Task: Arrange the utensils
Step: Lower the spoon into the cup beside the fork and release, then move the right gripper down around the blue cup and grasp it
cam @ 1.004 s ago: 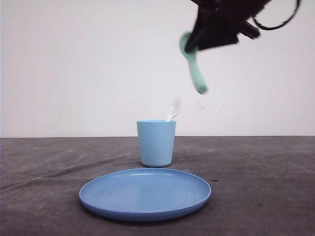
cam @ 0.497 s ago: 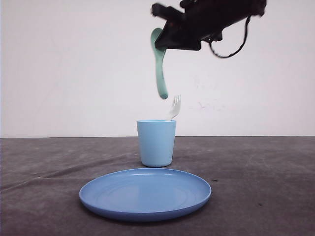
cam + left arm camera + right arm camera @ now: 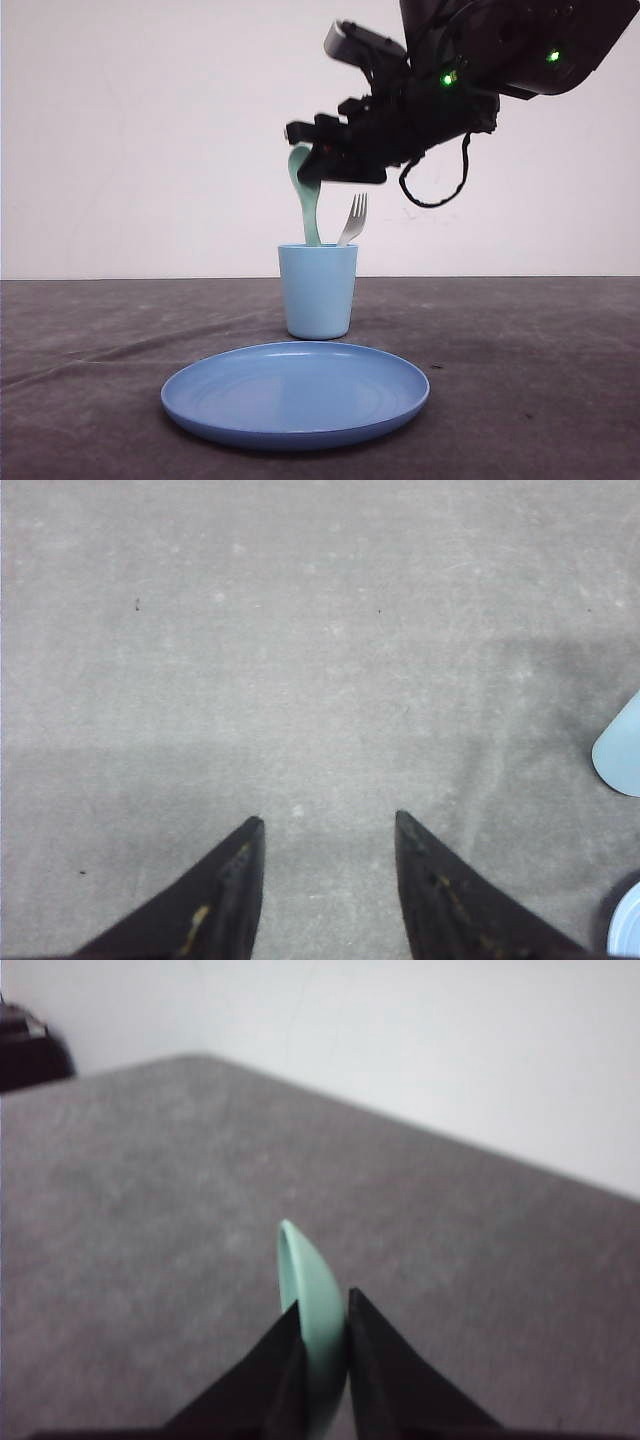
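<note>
Mint-green plastic shows between our right gripper (image 3: 322, 1360) fingertips — the spoon (image 3: 306, 205) is pinched by its bowl end, the jaws closed tight on it. From the front we see the spoon hanging nearly upright, bowl uppermost, its handle reaching down inside the rim of the light blue cup (image 3: 318, 292). A white fork (image 3: 353, 220) already stands in that cup, tines up, leaning toward the right, just beside the spoon's handle. In front of the cup a round blue plate (image 3: 295, 394) lies on the grey table (image 3: 530, 360). Our left gripper (image 3: 328, 832) hangs above bare tabletop well apart from all this — its jaws spread wide, with nothing between them.
</note>
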Motion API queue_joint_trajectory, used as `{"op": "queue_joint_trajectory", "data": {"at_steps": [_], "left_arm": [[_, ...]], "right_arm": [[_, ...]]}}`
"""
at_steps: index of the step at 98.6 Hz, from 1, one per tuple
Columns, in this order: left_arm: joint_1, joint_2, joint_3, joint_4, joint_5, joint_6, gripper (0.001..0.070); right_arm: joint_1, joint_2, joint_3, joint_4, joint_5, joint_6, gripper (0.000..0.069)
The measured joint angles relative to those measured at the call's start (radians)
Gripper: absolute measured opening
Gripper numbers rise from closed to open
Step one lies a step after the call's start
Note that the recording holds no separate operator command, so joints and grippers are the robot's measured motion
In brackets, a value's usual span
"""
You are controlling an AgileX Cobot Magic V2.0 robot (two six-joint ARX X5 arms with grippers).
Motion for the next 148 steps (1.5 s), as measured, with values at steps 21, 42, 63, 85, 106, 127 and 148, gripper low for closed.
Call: {"op": "queue_joint_trajectory", "data": {"at_steps": [21,42,63,85,106,127,148], "left_arm": [[0.000,0.002,0.000,0.001,0.000,0.000,0.0237],[0.000,0.014,0.000,0.001,0.000,0.000,0.0237],[0.000,0.014,0.000,0.000,0.000,0.000,0.0237],[0.000,0.014,0.000,0.000,0.000,0.000,0.0237],[0.000,0.014,0.000,0.000,0.000,0.000,0.0237],[0.000,0.014,0.000,0.000,0.000,0.000,0.0237],[0.000,0.014,0.000,0.000,0.000,0.000,0.0237]], "right_arm": [[0.006,0.003,0.008,-0.037,0.000,-0.032,0.0039],[0.023,0.035,0.010,-0.062,0.006,-0.043,0.0039],[0.035,0.040,0.010,-0.064,0.019,-0.048,0.0177],[0.036,0.039,0.017,-0.047,0.022,-0.048,0.0388],[0.036,-0.069,0.017,-0.140,0.021,-0.048,0.0414],[0.033,-0.268,0.024,-0.338,0.020,-0.007,0.0414],[0.006,-0.442,0.024,-0.673,0.080,0.031,0.0414]]}}
